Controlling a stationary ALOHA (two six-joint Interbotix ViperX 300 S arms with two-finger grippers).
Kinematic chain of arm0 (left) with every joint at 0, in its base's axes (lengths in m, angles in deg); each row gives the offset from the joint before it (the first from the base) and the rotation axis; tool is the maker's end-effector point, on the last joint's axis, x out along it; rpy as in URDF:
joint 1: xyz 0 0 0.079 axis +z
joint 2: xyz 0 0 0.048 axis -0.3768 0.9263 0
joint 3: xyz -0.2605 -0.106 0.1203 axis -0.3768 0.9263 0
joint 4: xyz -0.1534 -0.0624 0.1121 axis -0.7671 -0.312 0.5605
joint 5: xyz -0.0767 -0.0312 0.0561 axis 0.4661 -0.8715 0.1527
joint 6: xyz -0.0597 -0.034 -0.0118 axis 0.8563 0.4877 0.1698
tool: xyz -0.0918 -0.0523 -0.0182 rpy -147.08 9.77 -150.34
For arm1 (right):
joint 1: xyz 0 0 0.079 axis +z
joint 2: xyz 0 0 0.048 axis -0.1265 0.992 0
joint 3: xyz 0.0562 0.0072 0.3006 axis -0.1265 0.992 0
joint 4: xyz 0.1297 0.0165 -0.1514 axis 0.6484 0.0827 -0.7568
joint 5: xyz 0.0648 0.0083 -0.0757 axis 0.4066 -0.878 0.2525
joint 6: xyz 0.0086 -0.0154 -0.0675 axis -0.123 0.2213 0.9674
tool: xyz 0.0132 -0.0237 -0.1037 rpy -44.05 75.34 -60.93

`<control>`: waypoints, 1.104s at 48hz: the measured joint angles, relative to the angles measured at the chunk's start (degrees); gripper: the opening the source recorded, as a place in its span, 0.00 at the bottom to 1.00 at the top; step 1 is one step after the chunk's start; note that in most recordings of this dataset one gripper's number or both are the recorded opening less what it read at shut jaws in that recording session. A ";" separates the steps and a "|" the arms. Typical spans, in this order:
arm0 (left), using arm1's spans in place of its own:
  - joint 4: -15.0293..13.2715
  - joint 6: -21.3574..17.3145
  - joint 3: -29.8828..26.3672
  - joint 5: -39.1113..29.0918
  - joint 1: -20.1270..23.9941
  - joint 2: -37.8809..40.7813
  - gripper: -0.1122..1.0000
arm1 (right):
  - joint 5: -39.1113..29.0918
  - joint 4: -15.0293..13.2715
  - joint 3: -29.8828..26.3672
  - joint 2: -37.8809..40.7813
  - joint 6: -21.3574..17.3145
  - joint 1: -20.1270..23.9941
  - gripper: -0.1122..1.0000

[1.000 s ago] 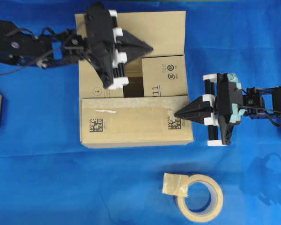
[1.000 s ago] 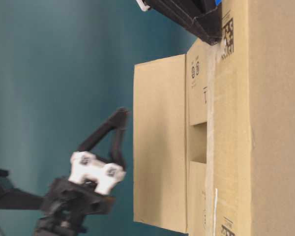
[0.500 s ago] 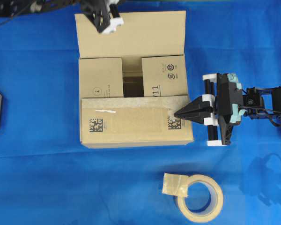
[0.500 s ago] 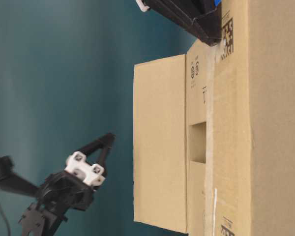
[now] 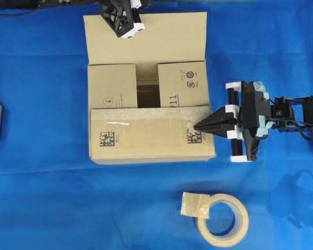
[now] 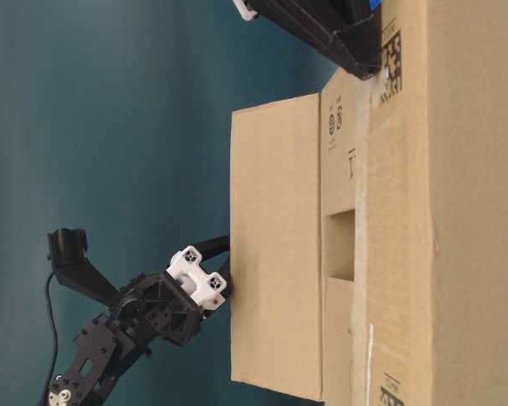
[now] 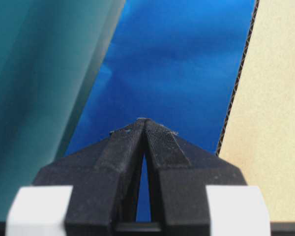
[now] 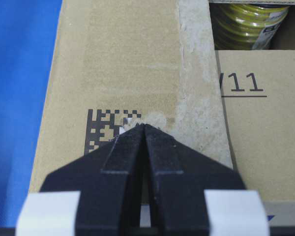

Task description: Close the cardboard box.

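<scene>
Cardboard box (image 5: 148, 88): sits on the blue cloth (image 5: 41, 198) toward its far edge, left of centre. Near flap (image 5: 151, 136) folded down; two end flaps folded in; far flap (image 5: 167, 37) not yet closed.

Right gripper (image 5: 196, 126): fingers pinched together, holding nothing, tip pressed on the near flap beside a barcode (image 8: 105, 130).

Left gripper (image 6: 226, 269): fingers together, empty, at the far flap's outer face.

Step in hand, I judge: push the far flap over. I keep the right tip planted, drive the left gripper evenly near mid-flap.

Tape roll (image 5: 221, 219): near edge, unused.
</scene>
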 measured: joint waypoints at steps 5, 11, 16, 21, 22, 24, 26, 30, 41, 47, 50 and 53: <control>0.18 0.09 -0.35 -0.70 -0.62 0.00 0.10 | 0.09 0.00 0.00 0.00 -0.09 0.00 0.10; 0.18 0.09 -0.79 -1.85 -1.76 -0.35 0.10 | 0.00 -0.09 0.00 0.00 0.00 0.00 0.10; 0.18 0.18 -0.97 -3.52 -3.34 -1.49 0.10 | 0.00 0.00 0.00 0.00 0.00 -0.09 0.10; 0.09 0.18 -1.23 -4.92 -5.98 -2.81 0.10 | 0.09 -0.09 0.00 0.00 0.00 -0.18 0.10; 0.09 0.26 -1.23 -5.10 -6.59 -3.16 0.10 | 0.09 -0.09 0.00 0.00 0.00 -0.18 0.10; 0.00 0.35 -1.32 -5.36 -8.17 -3.52 0.10 | 0.00 0.00 0.00 0.00 0.00 -0.18 0.10; 0.00 0.62 -1.23 -5.63 -9.84 -3.87 0.10 | 0.09 -0.09 0.00 0.00 0.00 -0.18 0.10; -0.09 0.26 -1.05 -5.89 -13.80 -3.87 0.10 | 0.09 0.00 0.00 0.00 0.00 -0.26 0.10; -0.09 1.85 -0.26 -5.98 -18.81 -4.04 0.10 | 0.09 0.00 0.00 0.00 -0.09 -0.35 0.10; -0.09 4.92 0.70 -5.98 -21.09 -4.22 0.10 | 0.09 -0.09 0.00 0.00 -0.09 -0.44 0.10; -0.18 6.33 1.67 -5.71 -21.53 -4.39 0.10 | 0.09 0.00 0.00 0.00 0.00 -0.62 0.10; -0.09 7.56 2.72 -5.19 -21.71 -4.66 0.10 | 0.09 0.00 0.00 0.00 -0.09 -0.70 0.10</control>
